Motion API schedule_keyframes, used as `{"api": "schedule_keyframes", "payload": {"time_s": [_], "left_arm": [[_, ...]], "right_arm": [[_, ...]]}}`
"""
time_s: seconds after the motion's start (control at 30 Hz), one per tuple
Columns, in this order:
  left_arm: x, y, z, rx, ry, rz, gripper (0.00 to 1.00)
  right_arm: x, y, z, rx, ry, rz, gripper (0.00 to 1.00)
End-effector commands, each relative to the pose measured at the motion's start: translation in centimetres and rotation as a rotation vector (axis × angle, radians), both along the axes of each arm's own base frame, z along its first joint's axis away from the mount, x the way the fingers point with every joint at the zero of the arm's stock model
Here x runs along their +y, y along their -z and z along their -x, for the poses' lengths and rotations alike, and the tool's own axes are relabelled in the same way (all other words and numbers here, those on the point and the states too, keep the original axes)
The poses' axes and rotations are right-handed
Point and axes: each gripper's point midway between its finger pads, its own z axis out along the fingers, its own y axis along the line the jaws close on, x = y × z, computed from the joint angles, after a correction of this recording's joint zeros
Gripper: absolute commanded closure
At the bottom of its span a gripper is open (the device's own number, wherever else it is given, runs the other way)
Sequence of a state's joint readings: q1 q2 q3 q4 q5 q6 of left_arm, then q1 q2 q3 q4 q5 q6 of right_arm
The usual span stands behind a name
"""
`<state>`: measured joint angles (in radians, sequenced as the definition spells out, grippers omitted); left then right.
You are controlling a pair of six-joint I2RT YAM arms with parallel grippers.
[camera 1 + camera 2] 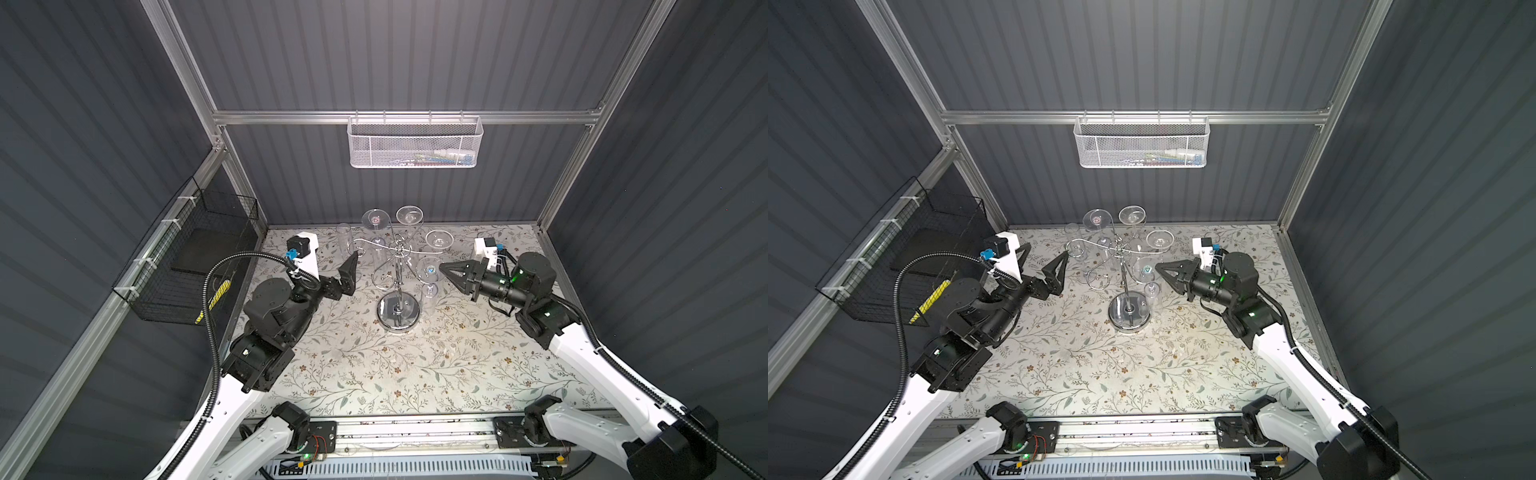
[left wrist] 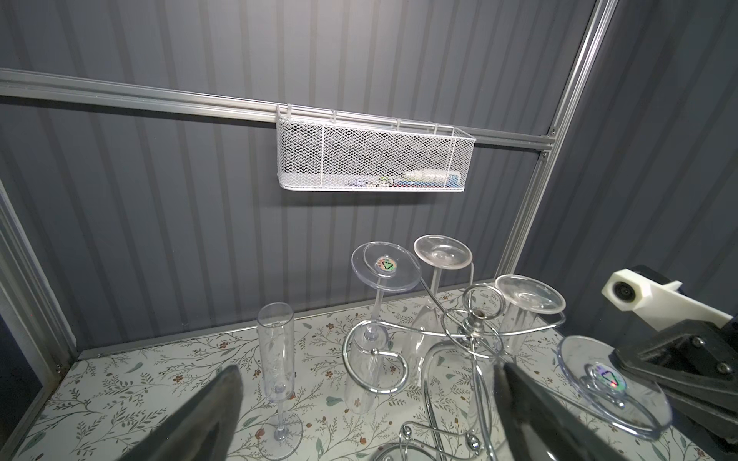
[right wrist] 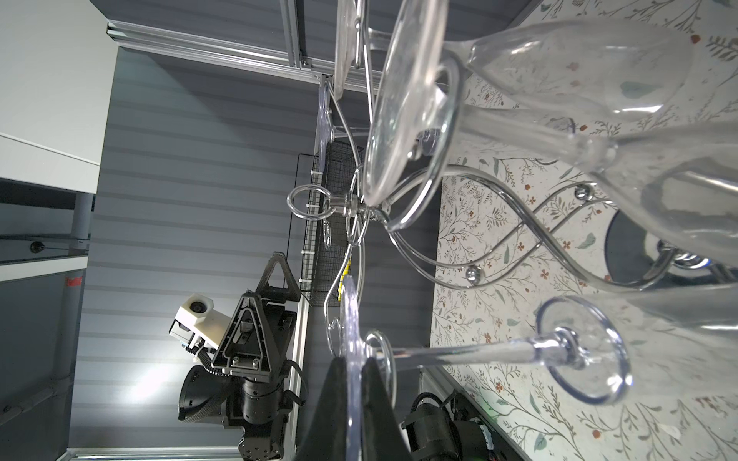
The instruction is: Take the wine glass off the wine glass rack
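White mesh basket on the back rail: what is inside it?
Through the white mesh basket, a few small items lie along its bottom, including a pale tube. The mesh blurs them beyond identifying.

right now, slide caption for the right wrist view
Right tool shut on the foot of a wine glass hung on the rack

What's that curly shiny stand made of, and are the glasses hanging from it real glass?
The shiny curled wire wine glass rack looks like chrome-plated metal: mirror-bright, reflecting its surroundings. The clear stemmed wine glass nipped by the right tool is transparent and glossy; a triangle-arrow sticker on its foot hints at plastic, but real glass can't be ruled out.
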<state>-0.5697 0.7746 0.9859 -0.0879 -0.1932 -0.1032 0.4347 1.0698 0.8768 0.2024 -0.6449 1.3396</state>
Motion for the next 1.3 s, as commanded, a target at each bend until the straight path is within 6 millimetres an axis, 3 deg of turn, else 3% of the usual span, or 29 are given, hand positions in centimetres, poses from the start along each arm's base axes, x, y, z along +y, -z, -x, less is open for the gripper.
{"api": "schedule_keyframes", "payload": {"time_s": [0.0, 1.27], "left_arm": [[-0.1, -0.2, 0.2, -0.009, 0.009, 0.022, 0.00], [0.8, -1.1, 1.4, -0.031, 0.010, 0.040, 0.00]], "right_arm": [[0.1, -0.1, 0.4, -0.001, -0.014, -0.005, 1.00], [-0.1, -4.3, 2.2, 0.002, -0.049, -0.065, 1.00]]}}
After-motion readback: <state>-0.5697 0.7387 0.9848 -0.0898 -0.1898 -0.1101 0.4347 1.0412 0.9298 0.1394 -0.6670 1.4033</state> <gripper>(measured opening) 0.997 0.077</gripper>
